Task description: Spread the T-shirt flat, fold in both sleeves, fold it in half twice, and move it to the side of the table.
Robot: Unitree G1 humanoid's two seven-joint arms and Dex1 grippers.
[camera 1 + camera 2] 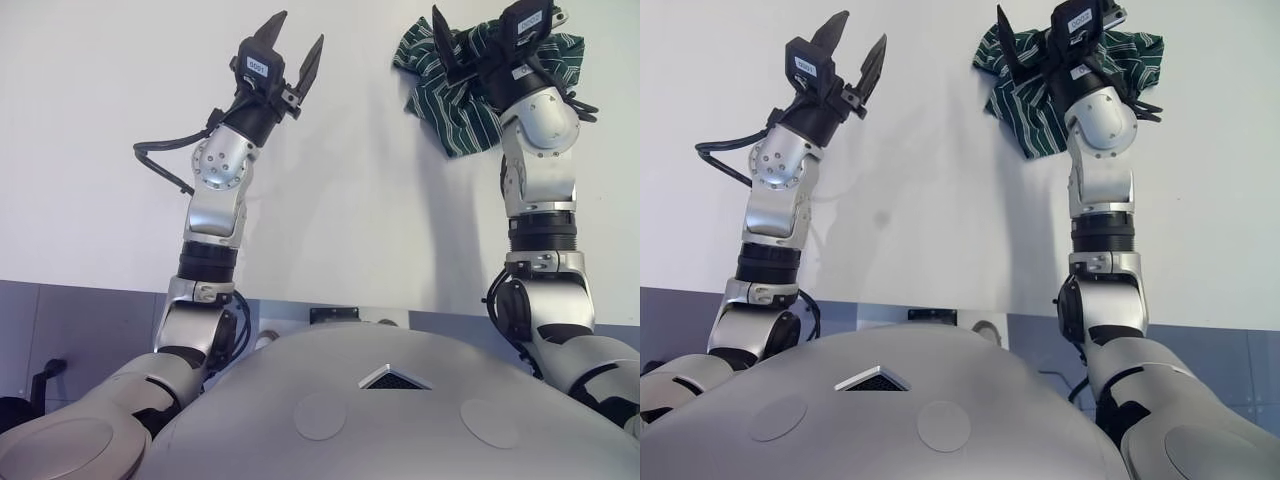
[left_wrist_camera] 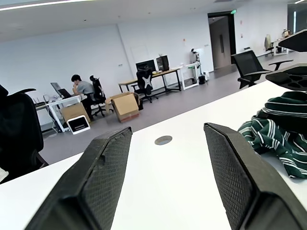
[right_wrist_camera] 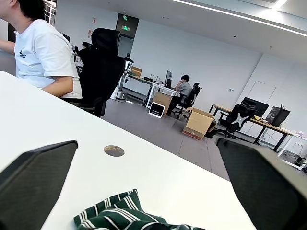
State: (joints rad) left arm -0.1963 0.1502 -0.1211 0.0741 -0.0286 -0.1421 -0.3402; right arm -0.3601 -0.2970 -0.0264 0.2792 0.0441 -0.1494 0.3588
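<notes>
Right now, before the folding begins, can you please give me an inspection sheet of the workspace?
Surface: white table, with a round grommet set in it.
Job's things: green striped T-shirt, crumpled, not yet spread.
Clutter: nothing seen.
Grippers: left gripper over bare table, fingers open; right gripper over the T-shirt, fingers open.
Cables: black cable looped beside the left forearm.
Surroundings: office desks, chairs, cardboard boxes.

Silver-grey arms (image 1: pixel 213 215) had black joint bands, looped black cables (image 1: pixel 141 151), screw-dotted elbow caps (image 1: pixel 220 165), left gripper (image 1: pixel 302 30) and right gripper (image 3: pixel 147 158) had black wedge fingers (image 2: pixel 96 182), white number tags (image 1: pixel 256 67)
</notes>
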